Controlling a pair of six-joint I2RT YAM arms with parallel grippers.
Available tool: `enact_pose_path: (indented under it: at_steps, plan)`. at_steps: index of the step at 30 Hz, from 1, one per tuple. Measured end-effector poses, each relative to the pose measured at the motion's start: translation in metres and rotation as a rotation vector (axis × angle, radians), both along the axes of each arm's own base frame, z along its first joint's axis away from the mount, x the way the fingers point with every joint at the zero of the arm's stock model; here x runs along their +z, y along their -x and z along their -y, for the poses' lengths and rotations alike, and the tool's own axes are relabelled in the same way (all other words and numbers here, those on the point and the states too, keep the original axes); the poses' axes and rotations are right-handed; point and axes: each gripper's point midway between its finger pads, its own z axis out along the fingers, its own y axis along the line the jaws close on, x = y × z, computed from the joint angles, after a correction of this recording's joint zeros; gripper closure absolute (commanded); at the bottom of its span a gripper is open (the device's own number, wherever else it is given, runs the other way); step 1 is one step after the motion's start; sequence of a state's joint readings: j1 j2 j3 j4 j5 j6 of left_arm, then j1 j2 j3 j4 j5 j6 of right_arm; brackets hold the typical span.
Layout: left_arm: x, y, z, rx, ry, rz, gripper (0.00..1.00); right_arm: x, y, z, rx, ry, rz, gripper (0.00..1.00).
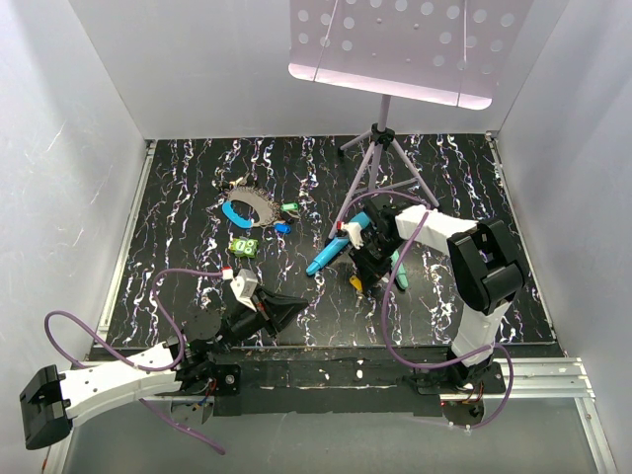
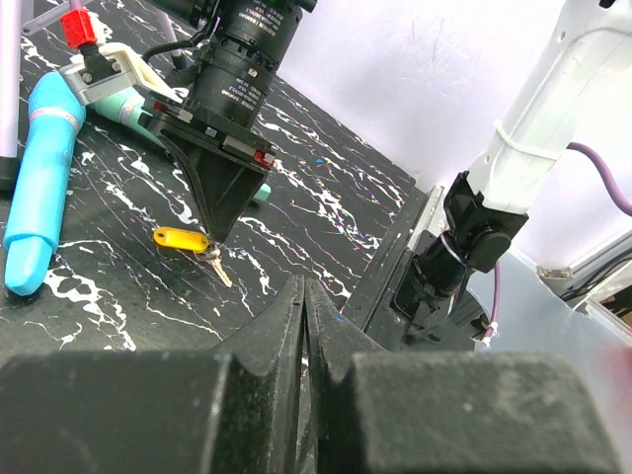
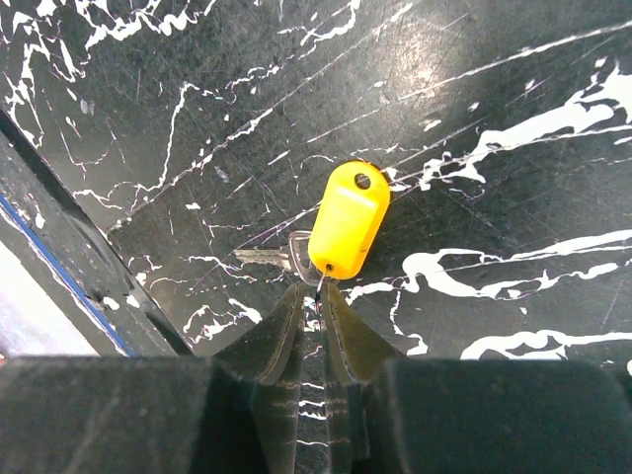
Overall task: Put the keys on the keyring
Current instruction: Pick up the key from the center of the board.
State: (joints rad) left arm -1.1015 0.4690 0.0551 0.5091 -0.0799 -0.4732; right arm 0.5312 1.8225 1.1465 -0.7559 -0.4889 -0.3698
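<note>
Yellow plastic catches the eye first: the yellow-headed key (image 3: 348,219) lies flat on the black marbled surface (image 3: 494,99), its metal blade poking out sideways from under the head. The right claw (image 3: 314,291) stands tip-down at the near end of that head, where a thin wire loop sticks out. Its two fingers are parted by only a narrow slit, with the loop at the mouth of it. I can't tell whether either finger touches the wire, and nothing is lifted. The left claw (image 2: 303,296) is closed on nothing and sits high near the front edge. The keyring (image 1: 247,208) lies well apart from all this, with a green key (image 1: 289,207) and a blue key (image 1: 282,227) just beside it.

The step looks to me like picking this key up. Done well, the claw would open enough to straddle the plastic head and press its tips down to the surface. It would then close slowly on the head's edges rather than on the wire, which would likely let the key swing. The end with the hole should stay clear of the fingers, so there is something left to thread.
</note>
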Motion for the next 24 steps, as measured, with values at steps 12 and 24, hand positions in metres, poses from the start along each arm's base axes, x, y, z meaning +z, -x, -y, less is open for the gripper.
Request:
enact_pose_path:
  at_steps: [12, 24]
  plan:
    - [0.0002, -0.0004, -0.0002, 0.003, 0.001, 0.000, 0.96, 0.0014, -0.0070, -0.0043, 0.000, -0.005, 0.007, 0.81]
    - [0.0002, -0.0009, -0.0004, 0.006, 0.002, -0.003, 0.96, -0.0016, -0.0062, -0.0036, 0.001, 0.001, -0.002, 0.99]
